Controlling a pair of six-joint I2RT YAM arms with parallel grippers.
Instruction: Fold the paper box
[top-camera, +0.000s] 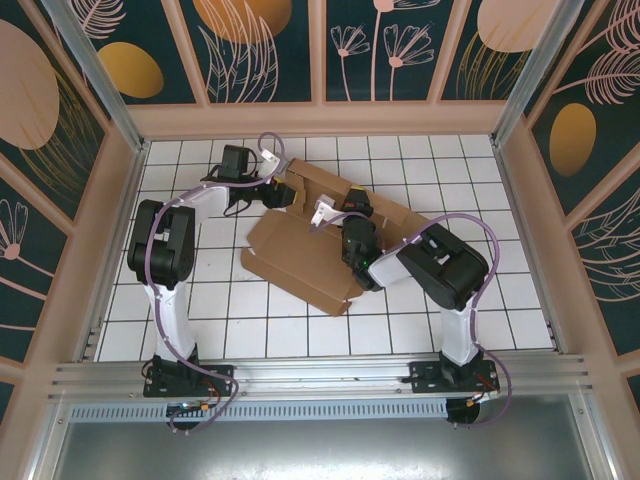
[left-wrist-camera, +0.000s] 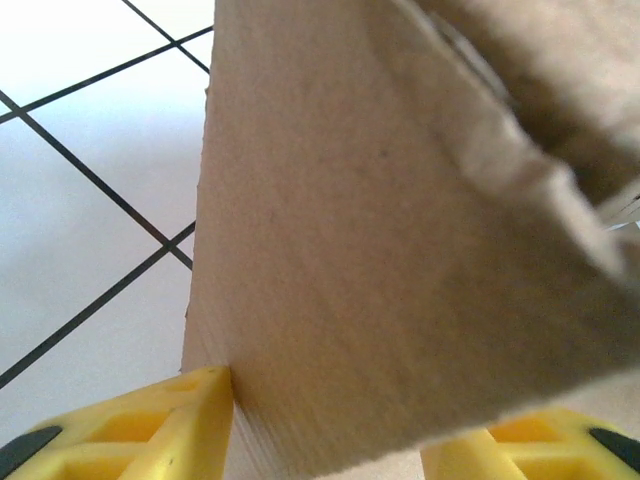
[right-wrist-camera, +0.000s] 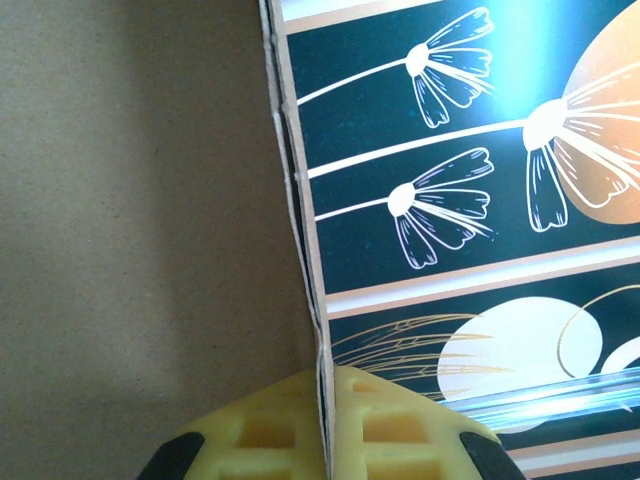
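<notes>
The paper box (top-camera: 300, 255) lies part-opened on the tiled desk (top-camera: 430, 320), between my two arms and a little toward the far side. Its wide panel is flat on the tiles and its far panels are raised. My right tool (right-wrist-camera: 322, 435) is closed on the thin edge of one raised panel, with the cardboard upright between the two yellow pads. I judge this grip is meant to stand that wall up along its crease. My left tool (left-wrist-camera: 330, 445) is at the box's far left corner with its fingers (left-wrist-camera: 190, 425) spread and a flap between them, one finger touching the flap's edge. Whether the other finger presses the flap is too blurred to say, so I take this as a brace. The box is not yet formed as a container, and I see nothing lying in it.
</notes>
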